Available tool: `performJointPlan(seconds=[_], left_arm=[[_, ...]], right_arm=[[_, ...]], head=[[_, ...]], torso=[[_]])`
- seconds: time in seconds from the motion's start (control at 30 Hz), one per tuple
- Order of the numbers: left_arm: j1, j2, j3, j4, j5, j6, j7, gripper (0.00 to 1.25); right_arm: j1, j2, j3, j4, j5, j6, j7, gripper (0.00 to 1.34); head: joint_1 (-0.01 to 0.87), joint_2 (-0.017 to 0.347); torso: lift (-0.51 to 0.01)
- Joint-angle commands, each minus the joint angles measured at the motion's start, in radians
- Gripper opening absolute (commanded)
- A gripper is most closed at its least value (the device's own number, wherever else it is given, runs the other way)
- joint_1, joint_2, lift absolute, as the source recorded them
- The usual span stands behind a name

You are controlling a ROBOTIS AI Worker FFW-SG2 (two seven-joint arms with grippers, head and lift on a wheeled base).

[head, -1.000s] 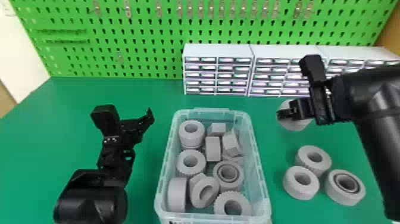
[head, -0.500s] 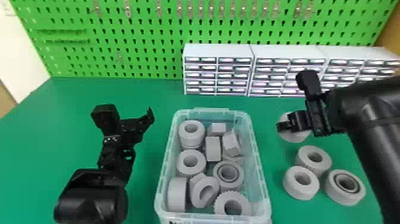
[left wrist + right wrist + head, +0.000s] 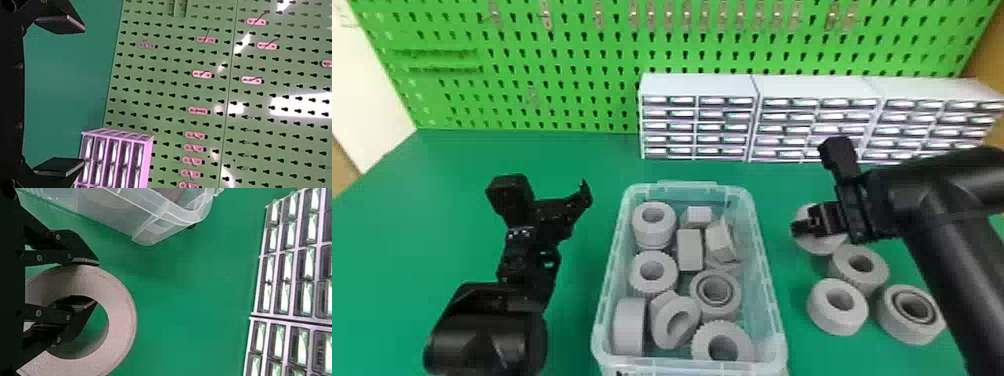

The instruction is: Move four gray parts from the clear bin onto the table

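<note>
We find the fourth gray part [image 3: 821, 246] out of the clear bin [image 3: 772, 295] and over the table [image 3: 407, 225] to the bin's right. It is grasped by the right gripper [image 3: 88, 282]: one finger lies against the outer side, the other goes into the hole, so the ring's wall is pinched and the fingers are parted by about its thickness. We cannot tell whether its underside touches the table.

Close by, also right of the bin, sit three gray rings, [image 3: 877, 272] [image 3: 837, 322] [image 3: 897, 327] grouped together. We therefore judge the step in hand to be the last placement. The next move calls for seating the part on the table, then opening the fingers and drawing the inner one up clear of the hole. A sideways pull could drag the part or nudge its nearest neighbour.

The bin holds further gray parts, which the count does not call for. Left of the bin, the left gripper [image 3: 82, 95] is parked, its fingers wide apart with nothing between them.
</note>
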Motion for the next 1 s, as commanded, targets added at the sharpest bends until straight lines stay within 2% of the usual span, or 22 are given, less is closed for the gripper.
performJointPlan(seconds=[0.0, 0.97], left_arm=[[-0.002, 0.0, 0.0, 0.001, 0.0, 0.0, 0.0, 1.15], [-0.002, 0.0, -0.002, 0.001, 0.002, 0.0, 0.0, 1.15]], right_arm=[[-0.001, 0.001, 0.005, 0.031, 0.0, -0.015, 0.0, 0.22], [0.004, 0.005, 0.048, 0.115, -0.018, -0.057, 0.0, 0.22]], head=[[0.693, 0.072], [0.693, 0.072]], torso=[[-0.052], [-0.052]])
